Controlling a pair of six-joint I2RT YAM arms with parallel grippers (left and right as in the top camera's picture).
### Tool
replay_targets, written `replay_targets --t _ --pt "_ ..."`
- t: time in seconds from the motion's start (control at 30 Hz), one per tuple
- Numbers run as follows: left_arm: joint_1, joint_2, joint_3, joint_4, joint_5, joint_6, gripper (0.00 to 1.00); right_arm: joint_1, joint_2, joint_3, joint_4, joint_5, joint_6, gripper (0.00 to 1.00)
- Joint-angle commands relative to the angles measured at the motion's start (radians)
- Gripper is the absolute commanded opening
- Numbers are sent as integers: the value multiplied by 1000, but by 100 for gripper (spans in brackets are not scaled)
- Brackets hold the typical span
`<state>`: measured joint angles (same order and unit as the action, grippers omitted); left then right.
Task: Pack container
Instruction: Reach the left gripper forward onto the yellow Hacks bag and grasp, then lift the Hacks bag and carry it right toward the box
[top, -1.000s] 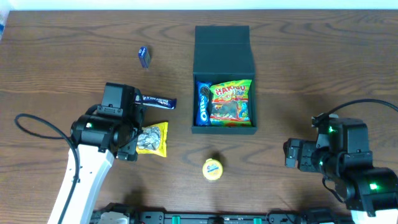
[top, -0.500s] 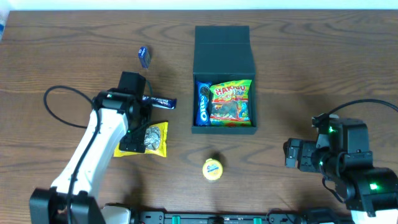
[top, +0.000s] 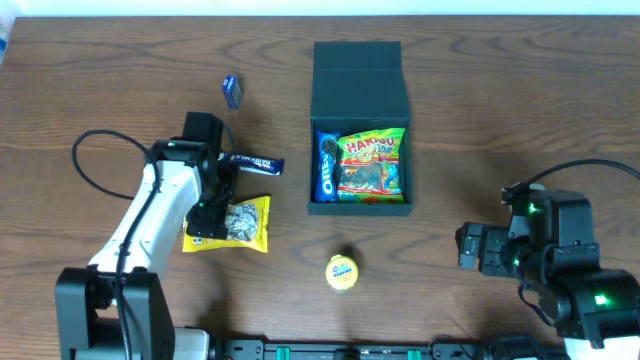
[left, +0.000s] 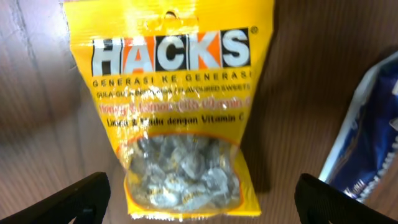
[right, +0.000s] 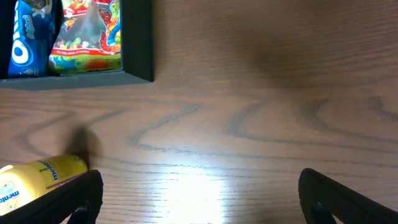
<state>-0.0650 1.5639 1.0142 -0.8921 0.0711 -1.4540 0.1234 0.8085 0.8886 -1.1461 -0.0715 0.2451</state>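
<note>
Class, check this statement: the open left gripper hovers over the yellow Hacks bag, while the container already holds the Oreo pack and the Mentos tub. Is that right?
Not quite. The container holds the Oreo pack and a Haribo bag; the Mentos tub sits outside it on the table, as the overhead view shows. The left gripper is indeed open over the Hacks bag.

One container (top: 360, 70), five packets (top: 243, 222), one tub (top: 341, 271).
</note>
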Motion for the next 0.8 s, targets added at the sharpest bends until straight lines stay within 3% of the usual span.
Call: replay_targets --t 0.0,0.57,0.6,0.67,0.77 --pt "5 19 -37 17 8 34 96 -8 -6 0 -2 0 12 99" --pt "5 20 -175 172 52 25 95 -8 -6 0 -2 0 12 98" --pt "5 20 -175 172 51 25 100 -8 -6 0 -2 0 12 99" --pt "5 20 -175 172 48 25 83 -8 -6 0 -2 0 12 99" --pt "5 20 -175 172 48 25 72 -8 -6 0 -2 0 12 99"
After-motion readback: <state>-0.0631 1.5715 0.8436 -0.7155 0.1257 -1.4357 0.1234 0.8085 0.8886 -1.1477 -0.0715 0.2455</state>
